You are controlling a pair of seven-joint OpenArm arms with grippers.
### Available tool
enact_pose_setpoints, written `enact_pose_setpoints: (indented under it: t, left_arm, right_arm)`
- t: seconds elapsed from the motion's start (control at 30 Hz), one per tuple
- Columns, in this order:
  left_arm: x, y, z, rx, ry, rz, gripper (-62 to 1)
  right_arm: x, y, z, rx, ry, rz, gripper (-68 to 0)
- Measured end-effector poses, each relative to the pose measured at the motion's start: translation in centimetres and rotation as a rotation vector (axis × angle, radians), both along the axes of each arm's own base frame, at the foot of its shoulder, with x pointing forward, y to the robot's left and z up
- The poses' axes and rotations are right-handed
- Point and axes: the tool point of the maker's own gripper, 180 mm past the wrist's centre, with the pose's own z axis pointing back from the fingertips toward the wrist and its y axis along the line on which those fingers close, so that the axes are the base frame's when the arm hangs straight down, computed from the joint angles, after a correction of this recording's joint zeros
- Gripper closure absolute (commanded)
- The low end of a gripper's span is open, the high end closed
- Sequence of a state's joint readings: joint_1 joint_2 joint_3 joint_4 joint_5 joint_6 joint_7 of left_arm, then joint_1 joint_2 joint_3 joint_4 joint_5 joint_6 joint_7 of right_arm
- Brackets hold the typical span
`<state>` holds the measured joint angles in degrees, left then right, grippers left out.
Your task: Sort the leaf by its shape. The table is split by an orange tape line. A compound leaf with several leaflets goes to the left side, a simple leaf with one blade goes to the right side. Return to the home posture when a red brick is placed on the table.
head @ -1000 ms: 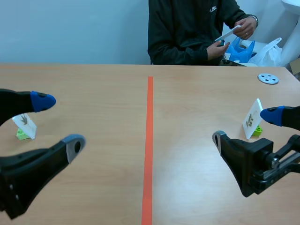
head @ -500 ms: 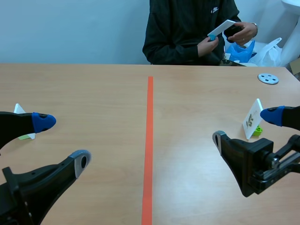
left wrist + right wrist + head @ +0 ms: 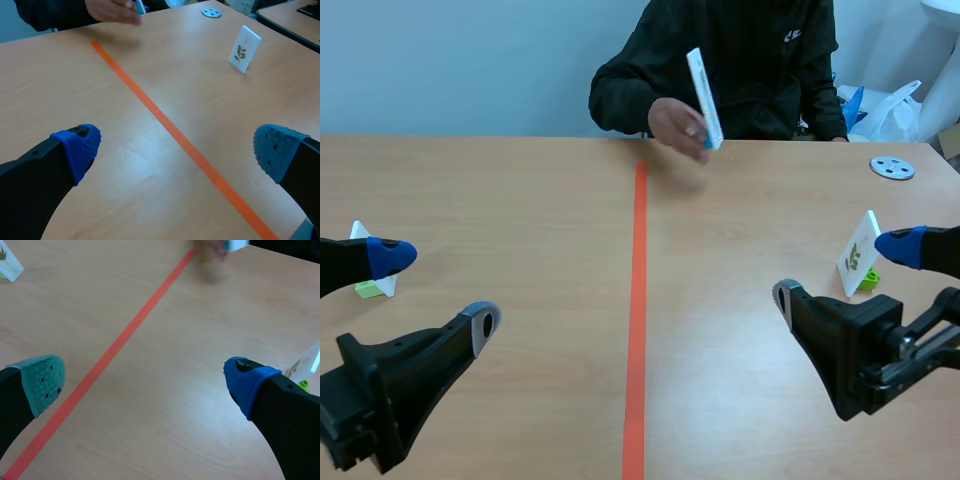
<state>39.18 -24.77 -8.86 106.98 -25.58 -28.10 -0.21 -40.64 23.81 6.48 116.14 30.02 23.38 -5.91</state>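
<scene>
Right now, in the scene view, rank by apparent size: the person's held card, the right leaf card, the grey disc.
Held card and right leaf card: about alike; the held one is edge-on and farther, so unranked.
Grey disc: smallest.

The left hand (image 3: 176, 149) is black, with two thick fingers that become narrower toward the tips. Both of its pads (image 3: 80, 145) are blue and covered with small dots. The right hand (image 3: 145, 381) is black too, but one pad (image 3: 44, 382) is grey-green with dark dots and the other pad (image 3: 245, 380) is blue. In the scene view the outer side of a fingertip (image 3: 480, 320) is grey and rounded, with a small dark hole. The right hand has a blocky black body (image 3: 875, 345) with linked bars. The person (image 3: 750, 60) wears a black long-sleeved jacket with a small white logo (image 3: 785, 35) on the chest.
</scene>
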Motion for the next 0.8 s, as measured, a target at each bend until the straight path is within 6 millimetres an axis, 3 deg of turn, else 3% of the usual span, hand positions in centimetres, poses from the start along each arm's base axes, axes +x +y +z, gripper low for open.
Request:
enact_pose_setpoints:
  t: [0.8]
  left_arm:
    - [-0.10, 0.03, -0.39, 0.013, 0.018, -0.002, -62.3]
  right_arm:
    - [0.00, 0.00, 0.00, 0.000, 0.000, 0.000, -67.9]
